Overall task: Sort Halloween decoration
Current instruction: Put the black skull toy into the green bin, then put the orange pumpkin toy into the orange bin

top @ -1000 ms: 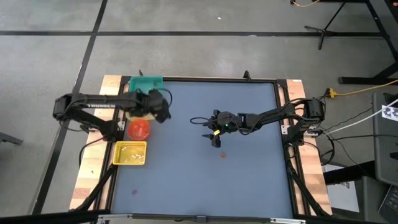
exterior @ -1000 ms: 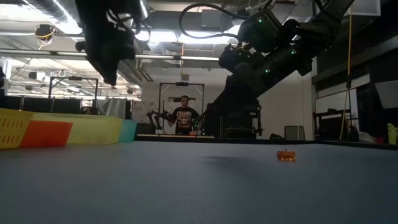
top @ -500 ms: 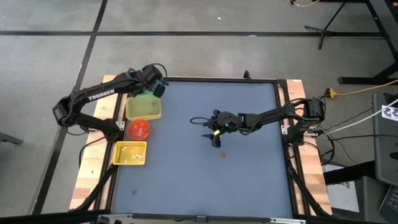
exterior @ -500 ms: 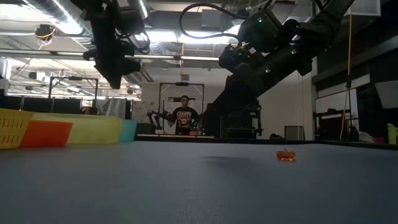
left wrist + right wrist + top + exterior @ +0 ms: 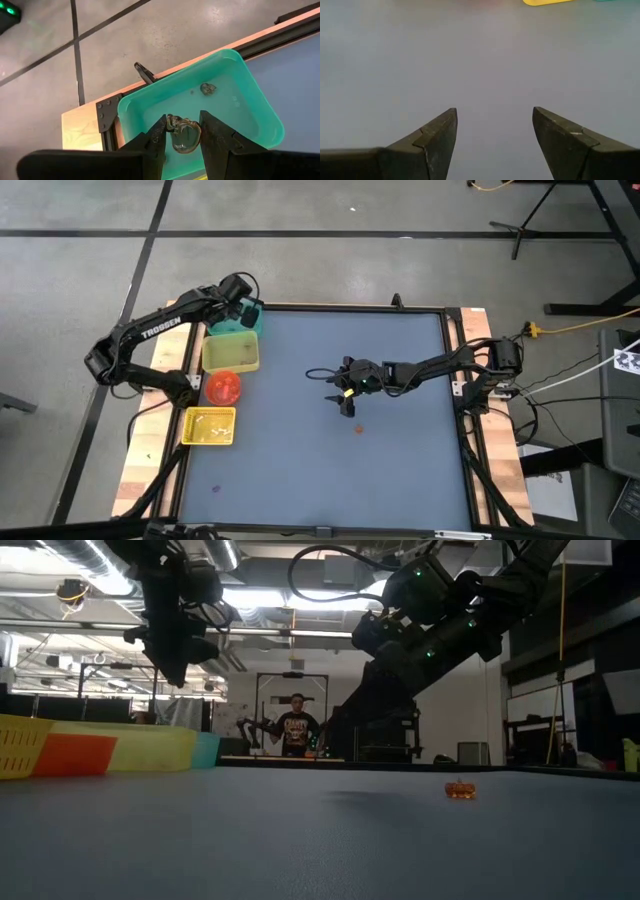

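Note:
My left gripper (image 5: 245, 311) hangs over the teal bin (image 5: 235, 107) at the table's far left corner, shut on a small dark looped trinket (image 5: 183, 136). One more dark trinket (image 5: 208, 88) lies on the teal bin's floor. A round orange trinket (image 5: 359, 430) sits on the blue table; in the low view it is this trinket (image 5: 459, 789). My right gripper (image 5: 341, 393) stands open just beyond that orange trinket, above mid-table, and in the right wrist view nothing is between the fingers of my right gripper (image 5: 493, 114). A tiny purple trinket (image 5: 215, 488) lies near the front left. My left gripper pinches the dark trinket's upper part (image 5: 176, 121) between its two fingers (image 5: 161, 131), near their free ends. The fingers slant downward over the teal bin. The trinket's loop hangs between them, lifted clear above the bin's floor.
A pale yellow bin (image 5: 231, 355), a red bin (image 5: 223, 386) and a bright yellow bin (image 5: 209, 426) line the table's left side, nearer than the teal one. A person (image 5: 296, 728) stands in the room beyond the far edge.
My left gripper has swung from above the pale yellow bin toward the table's far edge and now hangs over the teal bin, its wrist rolled on the way. The right arm has kept still.

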You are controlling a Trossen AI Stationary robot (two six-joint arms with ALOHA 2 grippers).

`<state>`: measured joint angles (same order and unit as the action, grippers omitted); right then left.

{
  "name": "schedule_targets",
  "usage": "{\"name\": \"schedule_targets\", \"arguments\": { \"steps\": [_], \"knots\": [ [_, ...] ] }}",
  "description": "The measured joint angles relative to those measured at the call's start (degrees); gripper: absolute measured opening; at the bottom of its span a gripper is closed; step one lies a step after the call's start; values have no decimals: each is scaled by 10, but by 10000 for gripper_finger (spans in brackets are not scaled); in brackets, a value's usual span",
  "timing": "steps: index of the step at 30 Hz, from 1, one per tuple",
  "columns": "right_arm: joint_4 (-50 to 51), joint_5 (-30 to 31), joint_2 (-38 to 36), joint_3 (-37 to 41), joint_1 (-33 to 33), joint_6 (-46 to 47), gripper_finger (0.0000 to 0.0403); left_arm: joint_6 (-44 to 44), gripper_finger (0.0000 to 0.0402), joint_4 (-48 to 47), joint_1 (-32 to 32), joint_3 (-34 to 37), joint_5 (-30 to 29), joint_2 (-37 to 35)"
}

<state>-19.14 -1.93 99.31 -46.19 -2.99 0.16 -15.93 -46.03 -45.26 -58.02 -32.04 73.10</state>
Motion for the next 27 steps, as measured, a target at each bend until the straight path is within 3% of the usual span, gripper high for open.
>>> {"name": "schedule_targets", "arguments": {
  "steps": [7,18,27],
  "knots": [
    [0,0,0,0,0,0,259,0,79,0,-2,0,-2,0],
    [0,0,0,0,0,0,259,-1,134,1,-2,0,-15,0],
    [0,0,0,0,0,0,259,-1,145,1,-2,0,-16,0]
  ]
}}
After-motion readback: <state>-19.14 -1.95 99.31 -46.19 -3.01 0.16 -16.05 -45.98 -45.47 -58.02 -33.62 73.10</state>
